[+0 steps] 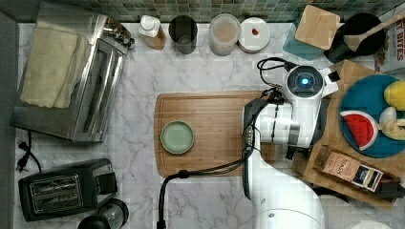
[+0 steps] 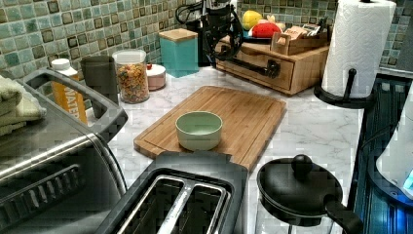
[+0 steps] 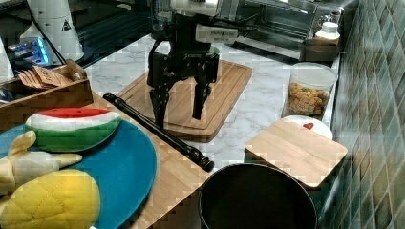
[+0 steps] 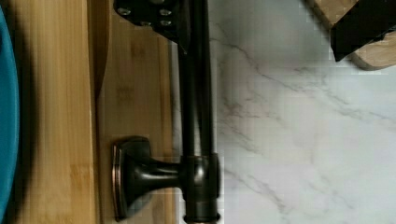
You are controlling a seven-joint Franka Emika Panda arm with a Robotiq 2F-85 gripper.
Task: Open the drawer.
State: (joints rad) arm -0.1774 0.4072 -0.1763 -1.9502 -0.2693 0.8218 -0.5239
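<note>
The drawer (image 2: 272,73) sits shut in a bamboo box on the marble surface (image 1: 143,86), just beside the cutting board (image 2: 229,114) and, in the top view, off the board's right edge under the arm (image 1: 282,191). Taking the board as the landmark and going left to right in the top view: a toaster oven (image 1: 76,81) and a black toaster (image 1: 62,191) lie well to the board's left; a green bowl (image 1: 177,137) stands on the board's left part; behind the board stand a bottle (image 1: 152,31), a dark cup (image 1: 183,33) and a cereal jar (image 1: 224,33); to the board's right the box top carries a blue plate (image 1: 363,95) with a toy watermelon slice (image 1: 359,128). In the right view the end effector (image 3: 180,110) hangs upright between the board and the drawer, fingers (image 3: 160,107) spread wide and gripping nothing, with the handle (image 3: 157,131) running just beside the nearer fingertip. In the wrist view the handle's bar (image 4: 198,93) passes close along one finger (image 4: 154,18) while the other finger (image 4: 359,28) is well apart over the marble, and one handle post (image 4: 144,170) meets the drawer front (image 4: 135,84).
</note>
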